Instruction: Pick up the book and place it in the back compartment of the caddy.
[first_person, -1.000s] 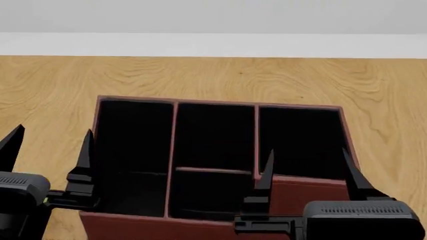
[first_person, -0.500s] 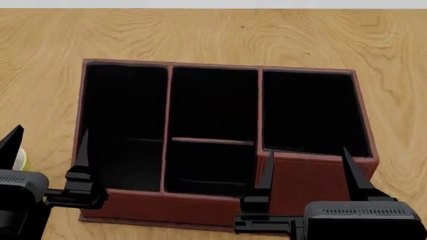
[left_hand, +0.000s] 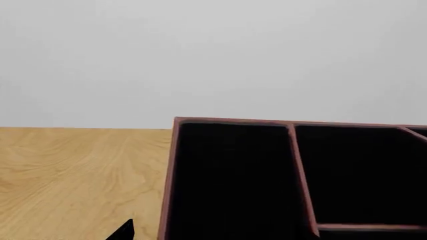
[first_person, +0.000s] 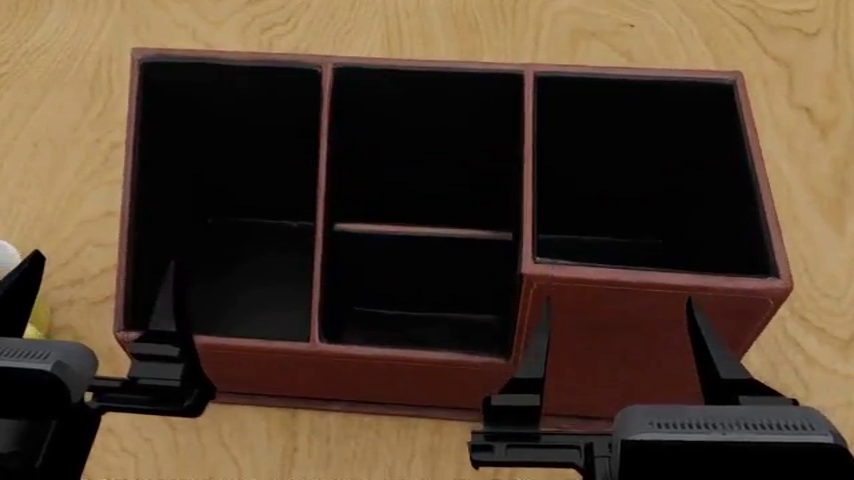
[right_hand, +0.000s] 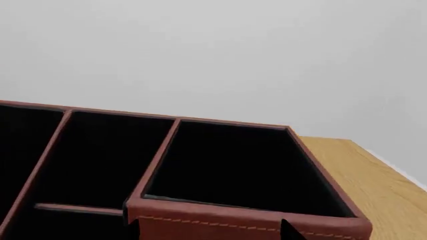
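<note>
The book is not in any picture, so I cannot tell where it is. It is not in a gripper, and no part of the caddy that shows holds it.

The caddy (first_person: 627, 335) sits on the wooden table (first_person: 54, 120), right in front of the robot. It is a red-brown box, black inside, split by thin walls. A low crossbar (first_person: 422, 231) cuts the middle part in two. The smaller piece on the near side of that bar looks like the front compartment (first_person: 416, 285), and it looks empty, though it is very dark in there.

The left gripper (first_person: 91, 310) hangs by the caddy's near left corner. Its fingers are spread apart with nothing between them. The right gripper (first_person: 618, 345) hangs in front of the caddy's near right wall. It is spread wide too and holds nothing.

So I think the job is at its very start: the book has not been found or picked up. The next move calls for finding the book, then bringing a wide-apart gripper to it.

A bit of something yellow (first_person: 32, 318) peeks out behind the left gripper at the edge of the head view. It is too cut off to name. The wrist views show only the caddy, the table and a blank wall (left_hand: 213, 55). The arms are mostly cut off too.
</note>
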